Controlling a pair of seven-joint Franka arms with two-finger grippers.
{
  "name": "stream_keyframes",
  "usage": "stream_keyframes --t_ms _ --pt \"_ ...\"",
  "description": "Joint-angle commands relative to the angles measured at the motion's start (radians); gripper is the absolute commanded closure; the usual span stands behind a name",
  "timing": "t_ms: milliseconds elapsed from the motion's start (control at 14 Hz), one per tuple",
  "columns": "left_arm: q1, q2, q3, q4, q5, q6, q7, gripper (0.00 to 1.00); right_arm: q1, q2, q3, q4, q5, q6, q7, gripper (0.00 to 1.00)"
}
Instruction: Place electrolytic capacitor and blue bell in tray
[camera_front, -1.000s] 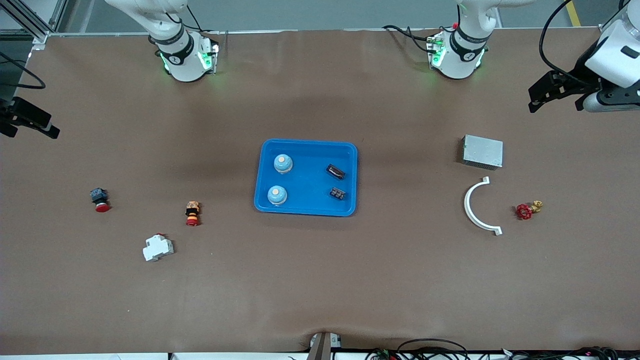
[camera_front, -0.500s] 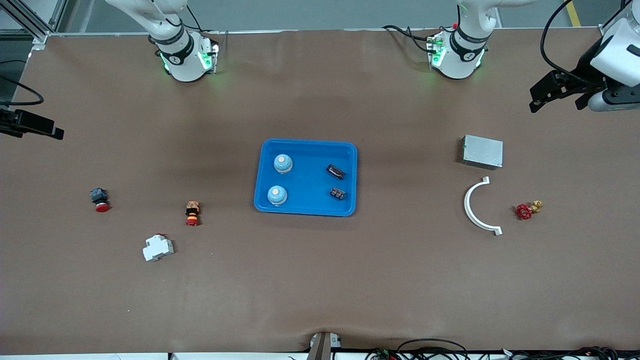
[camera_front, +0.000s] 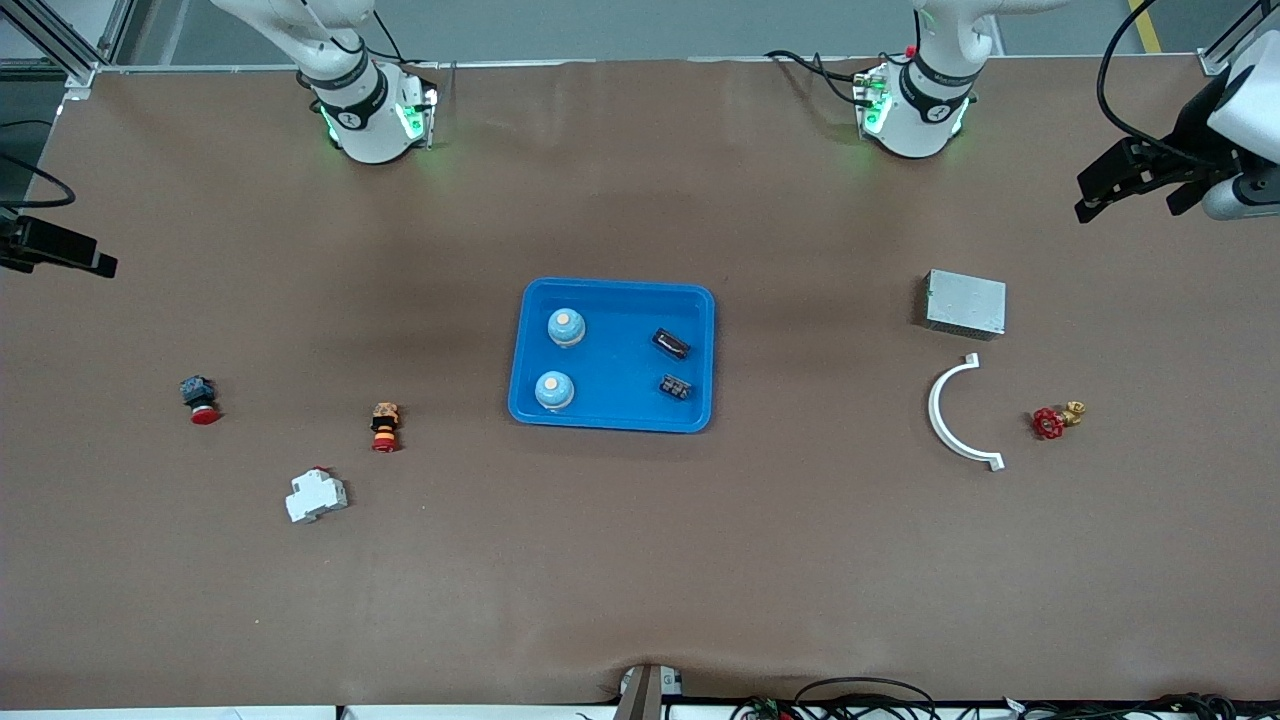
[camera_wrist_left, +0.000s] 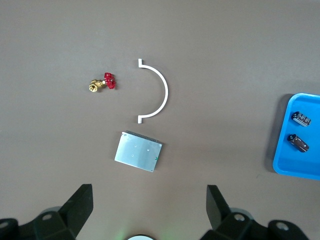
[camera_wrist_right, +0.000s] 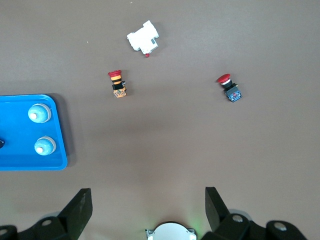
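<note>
At the middle of the tabletop (camera_front: 640, 560) lies the blue tray (camera_front: 612, 416), holding two blue bells (camera_front: 565, 327) toward the right arm's end and two dark capacitors (camera_front: 671, 344) toward the left arm's end. Both arms wait high over the tabletop's ends: the left gripper (camera_wrist_left: 150, 200) over the bare patch near the grey metal box (camera_front: 964, 303), the right gripper (camera_wrist_right: 148, 202) over bare tabletop near a red push button (camera_front: 199, 398). Each has its jaws spread wide, holding nothing.
</note>
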Motion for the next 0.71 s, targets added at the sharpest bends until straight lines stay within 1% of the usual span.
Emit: stream_keyframes --t_ms 0,286,429,500,571,643 --pt "0.007 -0.002 0.000 0.019 -0.016 -0.026 -0.003 0.00 -0.009 0.006 0.013 0.021 -0.009 -0.011 -0.002 0.00" --pt "0.006 0.006 -0.006 0.027 -0.009 -0.040 0.011 0.00 -0.006 0.006 0.013 0.021 -0.025 -0.011 -0.003 0.00" --pt "0.004 0.008 -0.006 0.024 -0.009 -0.040 0.014 0.00 0.007 0.006 0.021 0.021 -0.085 -0.011 -0.002 0.00" --pt "0.004 0.009 -0.008 0.022 -0.009 -0.042 0.017 0.00 0.032 0.006 0.021 0.020 -0.114 -0.010 -0.002 0.00" --pt "0.003 0.009 -0.009 0.021 -0.009 -0.045 0.018 0.00 0.058 0.004 0.019 0.020 -0.130 -0.003 0.001 0.00" --pt "0.001 0.011 -0.011 0.021 -0.011 -0.045 0.017 0.00 0.061 0.003 0.019 0.015 -0.121 0.015 0.004 0.00"
